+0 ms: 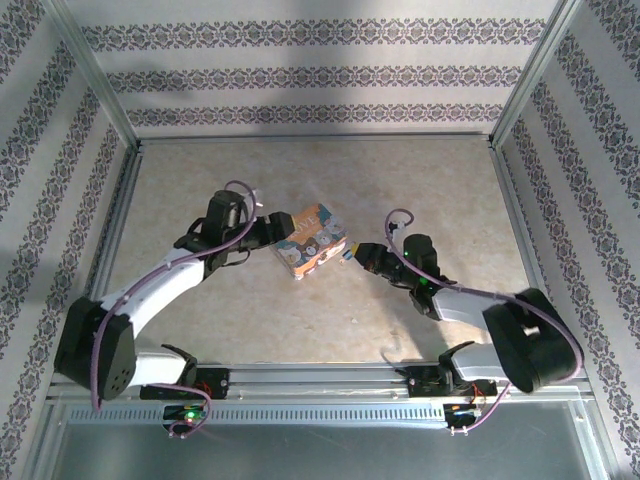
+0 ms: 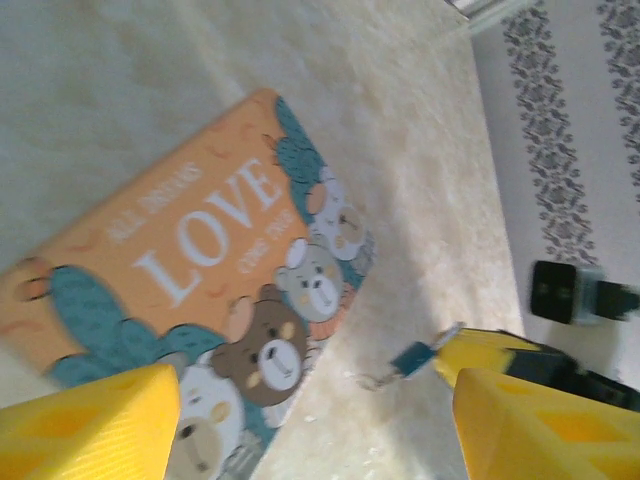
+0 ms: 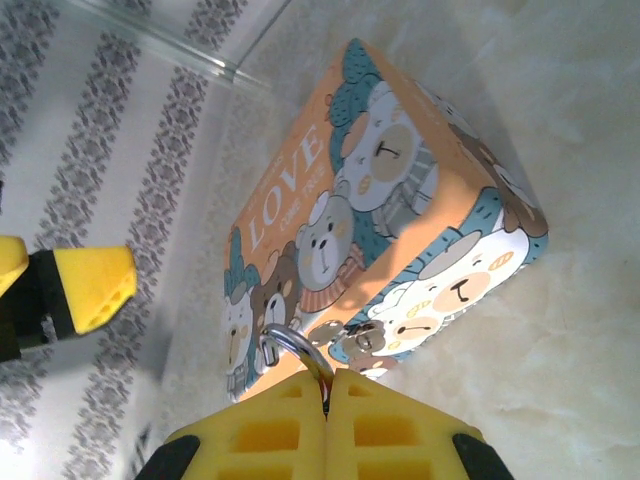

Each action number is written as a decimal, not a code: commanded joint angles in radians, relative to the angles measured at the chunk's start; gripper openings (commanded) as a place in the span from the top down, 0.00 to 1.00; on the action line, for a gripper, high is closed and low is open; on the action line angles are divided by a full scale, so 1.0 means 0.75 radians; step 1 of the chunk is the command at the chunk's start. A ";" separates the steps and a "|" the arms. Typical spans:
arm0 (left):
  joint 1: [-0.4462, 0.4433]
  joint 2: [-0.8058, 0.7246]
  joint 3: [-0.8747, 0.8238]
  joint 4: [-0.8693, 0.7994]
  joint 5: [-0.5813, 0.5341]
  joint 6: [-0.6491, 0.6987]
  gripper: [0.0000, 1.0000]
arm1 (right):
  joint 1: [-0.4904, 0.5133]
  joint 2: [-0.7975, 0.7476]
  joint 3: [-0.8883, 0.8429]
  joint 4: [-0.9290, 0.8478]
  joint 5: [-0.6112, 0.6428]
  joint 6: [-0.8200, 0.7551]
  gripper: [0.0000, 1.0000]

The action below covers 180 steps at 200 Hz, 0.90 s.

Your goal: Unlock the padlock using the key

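On the left of the overhead view the left gripper (image 1: 270, 232) moves high over the pale marbled table (image 1: 200, 180), its tip just beside the left edge of the tin box — a flat rectangular orange-and-teal block with white "LOVE" lettering and cartoon bears. The block lies face up near the table's middle, between the two arms. From the left wrist camera this gripper's yellow fingers (image 2: 90, 425) stand wide apart with nothing clamped between them. The tin box's bear-printed corner is well below them. To the right of the block is the key (image 2: 412, 358) — a tiny slim silvery piece with a bluish end. It sticks out of the right gripper (image 1: 353, 254) toward the tin box's right edge, just short of it in that view. From the right wrist camera the right gripper's yellow fingers (image 3: 400, 430) are pressed together, clamped on the key, and a small silvery loop (image 3: 290, 348) shows at their tips against the near side of the block
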<state>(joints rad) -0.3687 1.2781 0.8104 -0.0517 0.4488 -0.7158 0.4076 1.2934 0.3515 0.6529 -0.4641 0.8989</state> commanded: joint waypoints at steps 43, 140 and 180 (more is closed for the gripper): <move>0.090 -0.439 -0.164 -0.275 -0.406 0.197 0.18 | -0.016 -0.362 0.267 -1.000 -0.057 -0.487 1.00; 0.109 -0.932 -0.389 -0.314 -0.832 0.279 0.01 | 0.008 -0.482 0.543 -1.808 -0.052 -0.635 1.00; 0.110 -0.944 -0.404 -0.326 -0.849 0.285 0.01 | 0.067 -0.437 0.542 -1.899 -0.016 -0.637 1.00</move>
<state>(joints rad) -0.2989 0.5804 0.5171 -0.2699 -0.1459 -0.5293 0.4316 0.9478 0.7414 -0.6762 -0.4881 0.4389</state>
